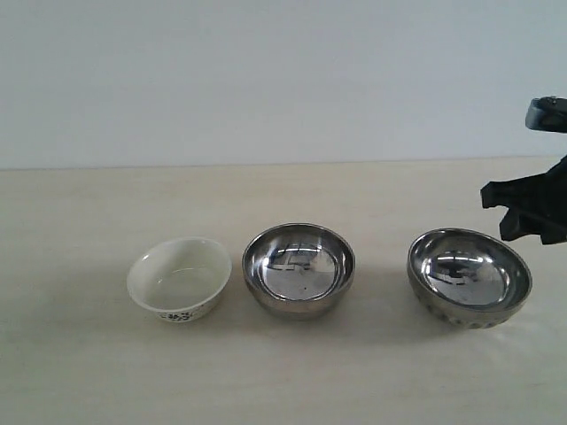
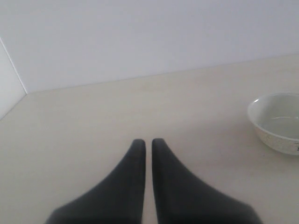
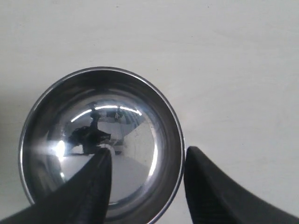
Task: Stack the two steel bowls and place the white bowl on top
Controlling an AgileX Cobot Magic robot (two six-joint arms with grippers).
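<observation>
Three bowls stand in a row on the table. The white bowl (image 1: 179,279) with a dark pattern near its base is at the left. The smooth steel bowl (image 1: 299,270) is in the middle and the textured steel bowl (image 1: 469,277) at the right. My right gripper (image 1: 523,212) hangs open at that bowl's far right side. In the right wrist view the gripper (image 3: 148,151) straddles the bowl's rim (image 3: 180,140), one finger over the inside, one outside. My left gripper (image 2: 148,141) is shut on nothing over bare table, with the white bowl (image 2: 278,121) off to one side.
The pale wooden table (image 1: 283,372) runs back to a plain white wall (image 1: 266,80). All three bowls are empty and stand apart from each other. The left arm is outside the exterior view.
</observation>
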